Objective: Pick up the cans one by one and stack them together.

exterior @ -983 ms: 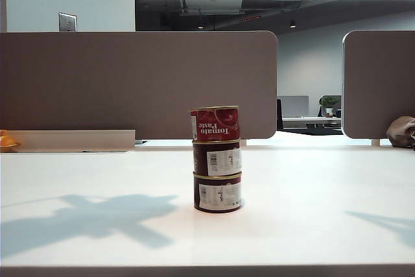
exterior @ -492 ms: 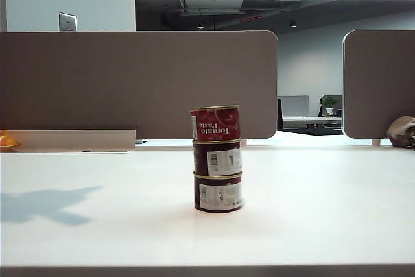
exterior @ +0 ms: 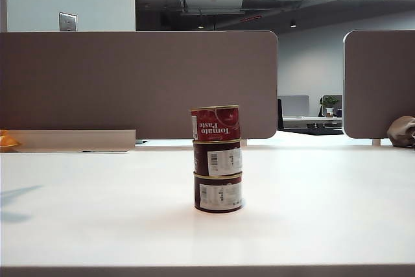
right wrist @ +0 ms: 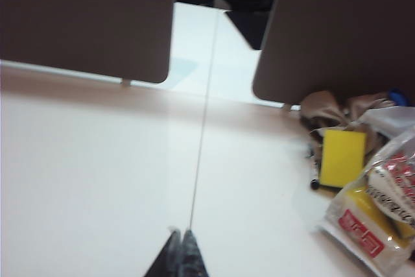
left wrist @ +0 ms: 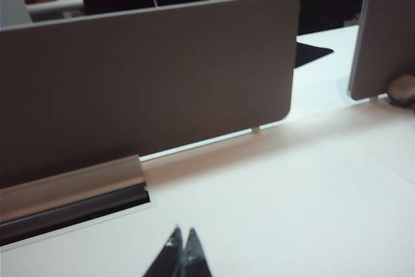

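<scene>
Now we see the three cans stacked upright on the desk, the red tomato-paste can on top. Left tool and right tool hang clenched and empty above the desk, away from the cans.

Red can tops two maroon, white-labelled cans.

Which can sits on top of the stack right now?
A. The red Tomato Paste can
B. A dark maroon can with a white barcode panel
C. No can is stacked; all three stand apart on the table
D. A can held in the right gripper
A: in the exterior view the red Tomato Paste can tops the two maroon cans, and both wrist views show the left gripper and right gripper shut and empty, away from the stack.
</scene>
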